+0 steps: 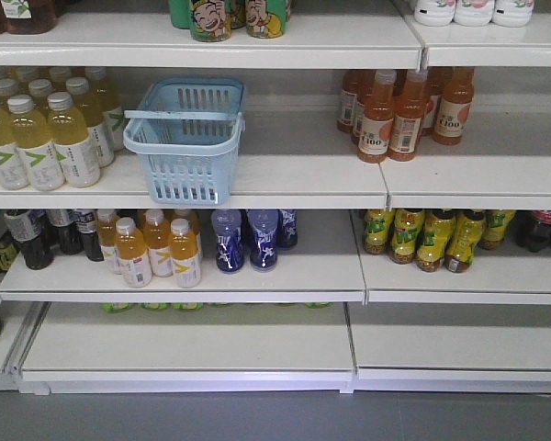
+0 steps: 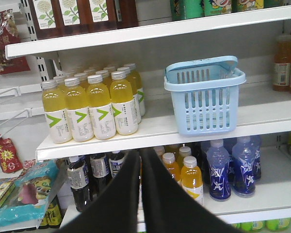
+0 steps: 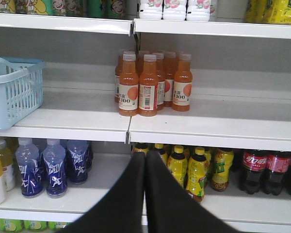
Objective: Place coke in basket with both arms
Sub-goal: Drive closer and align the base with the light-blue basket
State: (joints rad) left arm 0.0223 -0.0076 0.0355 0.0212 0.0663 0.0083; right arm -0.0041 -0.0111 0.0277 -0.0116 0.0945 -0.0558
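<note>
Blue basket [image 2: 203,104] sits on the shelf [image 2: 155,125] — fingers [image 2: 114,204] closed.

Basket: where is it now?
In the front view the basket sits at the front of the second shelf down, left of centre, yellow bottles close on its left and orange bottles farther right.

White shop shelves [image 1: 184,342] are carrying everything. On the middle shelf [image 1: 294,175] the light blue basket [image 1: 185,138] is standing near the front edge, between yellow drink bottles [image 1: 41,138] and orange juice bottles [image 1: 399,119]. On the shelf below [image 1: 323,262], blue bottles [image 1: 246,241] are sitting beside yellow-orange bottles [image 1: 156,250].
</note>
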